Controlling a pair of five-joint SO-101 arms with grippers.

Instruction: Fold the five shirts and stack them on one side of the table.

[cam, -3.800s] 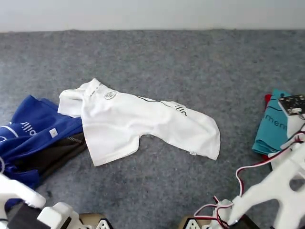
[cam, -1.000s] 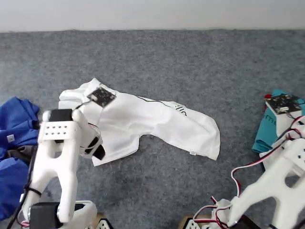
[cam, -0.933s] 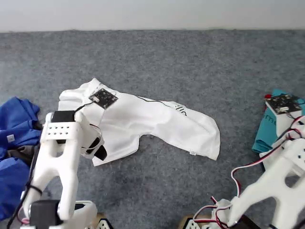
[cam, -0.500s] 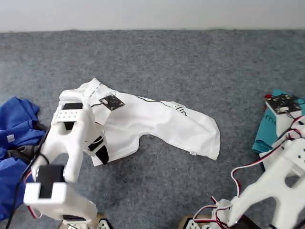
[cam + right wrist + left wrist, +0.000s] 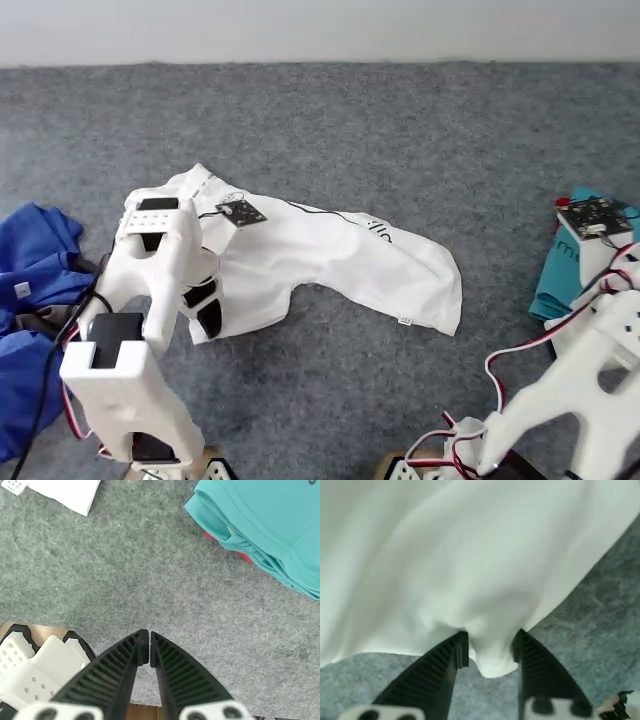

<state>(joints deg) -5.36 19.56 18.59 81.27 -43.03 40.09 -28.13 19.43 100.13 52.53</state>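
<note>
Closing on the cloth looks like the step in hand: the left gripper (image 5: 490, 647) has its jaws spread astride a corner tuck of the white shirt (image 5: 470, 555), whose body stretches away beyond the fingertips over the grey table (image 5: 420, 130). A sound grip probably needs the whole hem between the pads, not just its tip. Beside this arm lie the blue shirts (image 5: 40, 270). Well apart, the right gripper (image 5: 146, 639) hangs pressed together near the folded teal shirt (image 5: 270, 525).

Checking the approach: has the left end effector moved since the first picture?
Yes: the end effector came forward onto the white shirt's near hem.
</note>
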